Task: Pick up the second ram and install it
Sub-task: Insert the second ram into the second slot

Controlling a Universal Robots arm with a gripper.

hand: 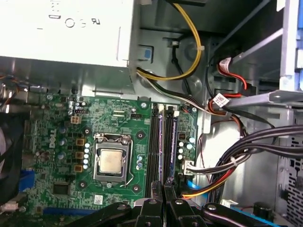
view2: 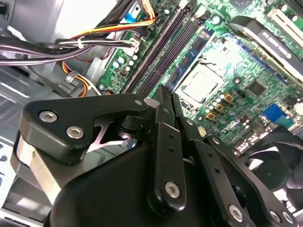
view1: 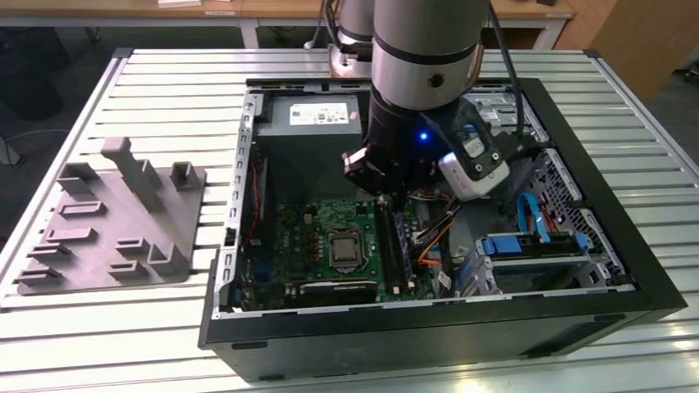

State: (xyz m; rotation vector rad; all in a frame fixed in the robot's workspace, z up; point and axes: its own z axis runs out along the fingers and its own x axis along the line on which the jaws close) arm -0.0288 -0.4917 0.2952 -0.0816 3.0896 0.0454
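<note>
The hand hangs low inside the open computer case, fingers closed tight against each other. Just beyond its tips the second ram stands on edge in a slot of the motherboard. The CPU socket lies to one side of the hand, and bundled cables to the other.

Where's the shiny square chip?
On the green motherboard, the processor sits at the exterior view's left of the long memory slots.
</note>
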